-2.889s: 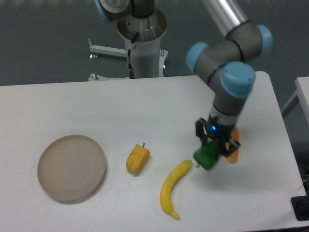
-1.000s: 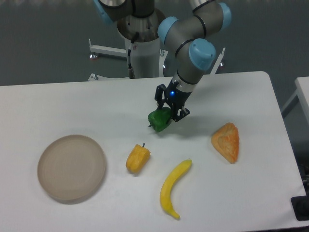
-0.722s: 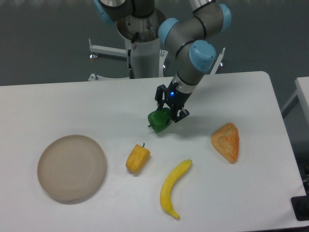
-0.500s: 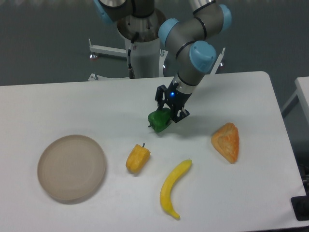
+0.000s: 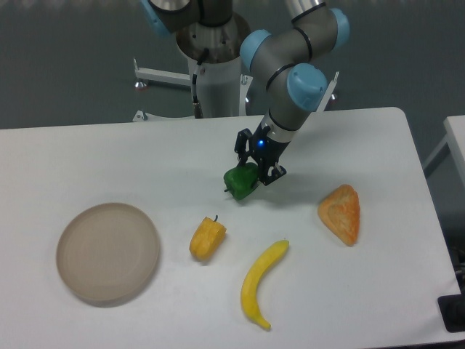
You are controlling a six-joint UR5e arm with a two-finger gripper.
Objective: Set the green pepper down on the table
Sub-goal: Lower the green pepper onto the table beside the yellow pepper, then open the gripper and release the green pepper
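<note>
The green pepper (image 5: 239, 182) is small, glossy and dark green, and hangs low over the middle of the white table (image 5: 109, 160), at or just above its surface. My gripper (image 5: 251, 171) is shut on its upper right side, with the black fingers (image 5: 266, 173) tilted down to the left. A blue light glows on the gripper body. Whether the pepper touches the tabletop is hard to tell.
A yellow-orange pepper (image 5: 207, 237) lies just below and left of the green one. A banana (image 5: 261, 283) lies towards the front, an orange wedge-shaped piece (image 5: 341, 213) to the right, and a round beige plate (image 5: 107, 251) at the front left. The robot base (image 5: 216, 65) stands behind the table.
Since the oldest frame the arm carried the green pepper from beside the orange wedge up and left to the table's middle. Over the last second it has barely shifted.
</note>
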